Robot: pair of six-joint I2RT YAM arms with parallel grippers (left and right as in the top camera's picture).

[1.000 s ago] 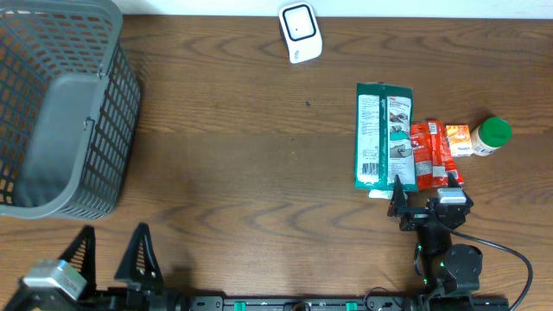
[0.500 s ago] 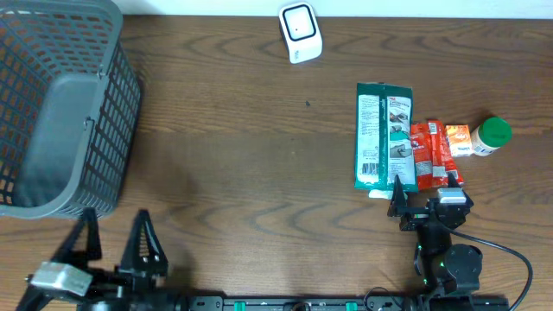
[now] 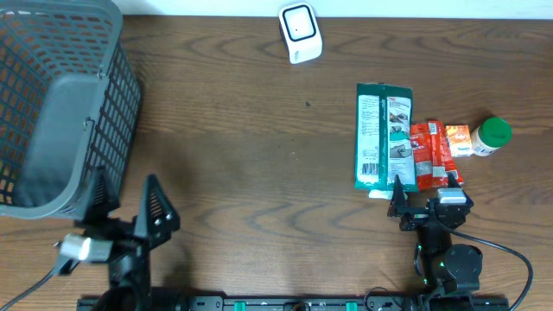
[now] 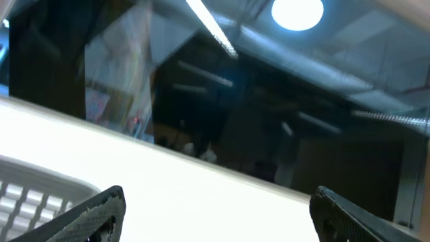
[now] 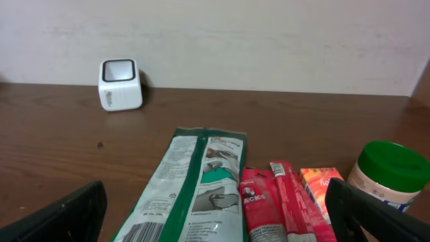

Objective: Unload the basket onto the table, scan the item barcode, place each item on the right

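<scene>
The left end effector (image 3: 128, 200) is seen released, jaws spread wide, near the counter's (image 3: 259, 155) front-left corner, just beside the basket (image 3: 60, 112). The right end effector (image 3: 425, 192) is also released and empty, toward the front-right, just beside the pouch (image 3: 383, 136), packets (image 3: 434, 154), box (image 3: 459, 139) and jar (image 3: 492, 136). The scanner (image 3: 299, 32) is set at the back edge
</scene>
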